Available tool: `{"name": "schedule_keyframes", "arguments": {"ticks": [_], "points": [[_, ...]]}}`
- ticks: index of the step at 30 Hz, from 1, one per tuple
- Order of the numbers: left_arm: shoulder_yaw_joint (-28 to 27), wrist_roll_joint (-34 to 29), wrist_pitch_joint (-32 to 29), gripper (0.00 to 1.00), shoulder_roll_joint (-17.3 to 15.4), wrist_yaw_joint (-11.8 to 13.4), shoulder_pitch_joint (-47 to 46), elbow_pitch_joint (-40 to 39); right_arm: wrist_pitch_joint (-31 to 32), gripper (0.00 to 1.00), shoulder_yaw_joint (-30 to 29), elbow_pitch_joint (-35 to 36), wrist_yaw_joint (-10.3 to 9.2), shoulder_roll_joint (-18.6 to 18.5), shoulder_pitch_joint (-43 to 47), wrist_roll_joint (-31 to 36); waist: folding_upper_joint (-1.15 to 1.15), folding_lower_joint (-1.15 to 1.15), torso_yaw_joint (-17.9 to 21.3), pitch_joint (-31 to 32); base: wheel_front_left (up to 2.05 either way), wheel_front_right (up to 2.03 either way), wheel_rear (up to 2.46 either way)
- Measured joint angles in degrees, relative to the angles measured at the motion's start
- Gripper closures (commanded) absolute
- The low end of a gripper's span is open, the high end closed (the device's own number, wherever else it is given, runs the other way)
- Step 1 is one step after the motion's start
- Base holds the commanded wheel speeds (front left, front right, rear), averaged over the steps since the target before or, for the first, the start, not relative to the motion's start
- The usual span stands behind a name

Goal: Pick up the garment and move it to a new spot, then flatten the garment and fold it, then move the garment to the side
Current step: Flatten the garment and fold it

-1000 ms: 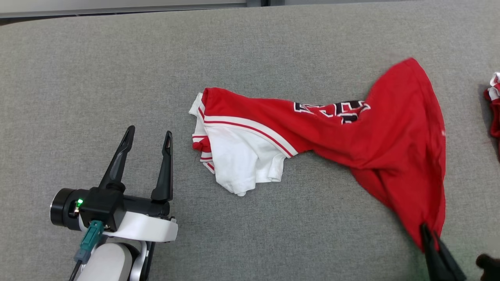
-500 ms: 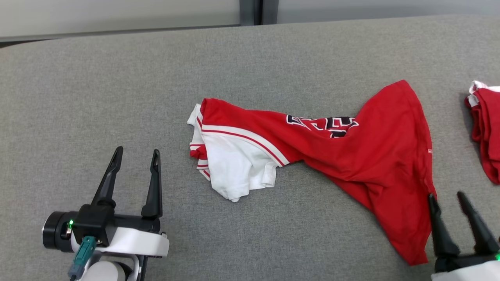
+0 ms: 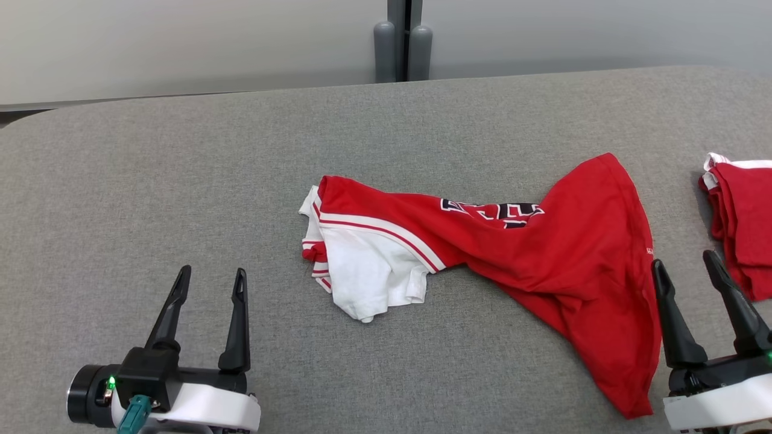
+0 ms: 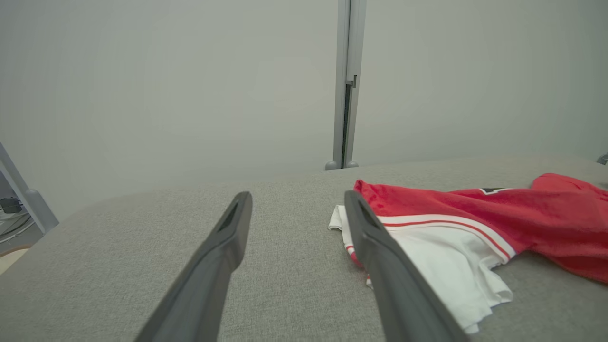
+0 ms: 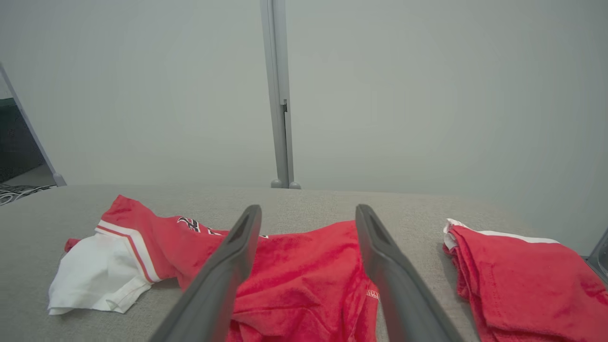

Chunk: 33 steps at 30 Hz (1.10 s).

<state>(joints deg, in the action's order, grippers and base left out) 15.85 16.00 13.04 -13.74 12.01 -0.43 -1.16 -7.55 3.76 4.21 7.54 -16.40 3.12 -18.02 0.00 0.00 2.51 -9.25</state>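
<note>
Red garment point(image 3: 561, 259), lettering point(image 3: 491, 212) half hidden in folds; left gripper point(image 3: 212, 274), right gripper point(image 3: 683, 260): jaws wide, empty.

Folded red cloth pile point(image 3: 742, 223) runs off the frame's right edge; black lettering point(image 3: 491, 211) on the red-and-white jersey point(image 3: 573, 259) lies creased, unreadable.

Looks like a lab test cell to me: grey felt-covered table point(image 3: 151, 169), plain partition panels point(image 3: 181, 48) joined by a metal post point(image 3: 387, 51).
</note>
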Motion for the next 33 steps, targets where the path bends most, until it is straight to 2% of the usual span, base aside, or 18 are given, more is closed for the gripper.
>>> {"name": "schedule_keyframes", "arguments": {"ticks": [13, 17, 21, 24, 29, 33], "points": [[0.8, 0.1, -0.8, 0.00, -0.1, 0.2, 0.0, -1.3, 0.6, 0.00, -0.3, 0.7, 0.00, 0.5, 0.5, 0.0, 0.00, 0.00, -0.5, -0.1, 0.00, 0.00, 0.00], [1.8, 0.8, -1.9, 0.00, -0.1, -0.5, 0.0, -1.6, 0.6, 0.00, -0.1, 0.7, 0.00, 0.5, 0.5, -0.1, 0.00, 0.00, -0.5, -0.4, 0.00, 0.00, 0.00], [4.3, 1.2, -4.1, 0.00, 0.4, -2.6, -1.8, -1.1, 0.6, 0.00, 0.1, 0.8, 0.00, 0.5, 0.4, -0.3, 0.00, 0.00, -0.6, -1.1, 0.00, 0.00, 0.00], [7.7, 2.4, -7.0, 0.00, 2.4, -5.4, -4.4, 1.6, 0.6, 0.00, 0.6, 0.8, 0.00, 0.5, 0.1, -0.5, 0.00, 0.00, -0.3, -2.1, 0.00, 0.00, 0.00], [10.5, 5.6, -10.1, 0.00, 4.8, -9.9, -8.2, 11.8, 0.5, 0.00, 1.4, 0.3, 0.00, 0.8, -0.9, -1.1, 0.00, 0.00, 0.8, -3.9, 0.00, 0.00, 0.00], [10.9, 6.8, -9.4, 0.00, 6.2, -11.7, -11.2, 18.4, 0.0, 0.00, 1.4, -0.1, 0.00, 1.1, -1.1, -1.3, 0.00, 0.00, 1.8, -5.3, 0.00, 0.00, 0.00]]}}
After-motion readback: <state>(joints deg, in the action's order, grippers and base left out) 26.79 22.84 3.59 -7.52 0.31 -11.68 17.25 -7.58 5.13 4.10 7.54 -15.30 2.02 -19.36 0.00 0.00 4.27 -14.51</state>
